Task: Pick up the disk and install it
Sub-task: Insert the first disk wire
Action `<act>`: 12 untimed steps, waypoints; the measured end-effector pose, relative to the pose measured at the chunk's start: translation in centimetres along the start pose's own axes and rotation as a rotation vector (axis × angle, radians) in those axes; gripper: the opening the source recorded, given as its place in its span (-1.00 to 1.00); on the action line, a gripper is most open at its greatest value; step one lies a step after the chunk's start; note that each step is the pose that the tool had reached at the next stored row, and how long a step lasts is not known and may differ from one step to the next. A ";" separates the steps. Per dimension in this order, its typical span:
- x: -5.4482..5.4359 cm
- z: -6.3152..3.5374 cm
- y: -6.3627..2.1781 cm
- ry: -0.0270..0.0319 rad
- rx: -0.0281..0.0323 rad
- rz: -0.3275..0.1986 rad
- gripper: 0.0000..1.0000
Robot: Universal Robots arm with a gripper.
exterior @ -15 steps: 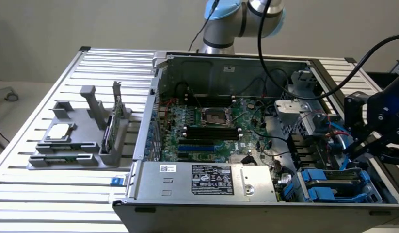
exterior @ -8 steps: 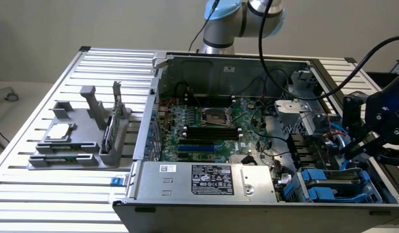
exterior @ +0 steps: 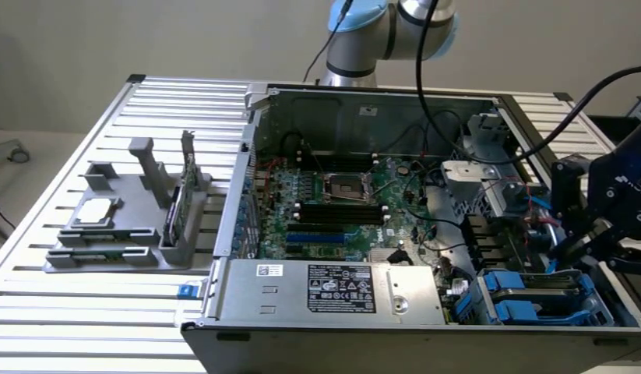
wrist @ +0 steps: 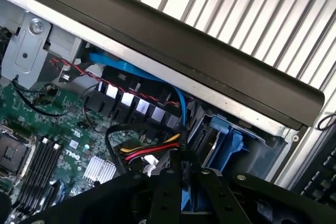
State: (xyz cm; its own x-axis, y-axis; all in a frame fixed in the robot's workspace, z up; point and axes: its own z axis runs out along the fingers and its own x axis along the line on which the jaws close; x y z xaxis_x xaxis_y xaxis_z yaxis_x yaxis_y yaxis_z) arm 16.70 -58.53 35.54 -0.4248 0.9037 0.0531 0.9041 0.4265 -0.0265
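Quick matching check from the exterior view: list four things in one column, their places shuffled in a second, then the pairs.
1 green card
2 power supply
3 blue drive carriers
4 processor socket

A middle of the motherboard
B grey holder outside the case
C case's near side, exterior view's left
D case's near side, exterior view's right

Pairs: 1-B, 2-C, 3-D, 4-A

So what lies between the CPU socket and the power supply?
In the exterior view, black memory slots and blue expansion slots on the motherboard lie between the CPU socket and the power supply.
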 end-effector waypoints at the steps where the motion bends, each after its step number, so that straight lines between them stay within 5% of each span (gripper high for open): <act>1: 0.0 0.00 -0.01 -0.0077 0.0046 0.005 -0.67; 4: 0.0 0.05 0.00 -0.0227 0.0149 0.028 -0.67; 12: 0.0 0.26 0.01 -0.0223 0.0253 0.127 -0.67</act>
State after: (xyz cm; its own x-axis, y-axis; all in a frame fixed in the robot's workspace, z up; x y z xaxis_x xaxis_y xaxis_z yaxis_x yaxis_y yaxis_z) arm 16.70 -58.53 35.28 -0.3080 0.9511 0.0254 0.9494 0.3090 -0.0567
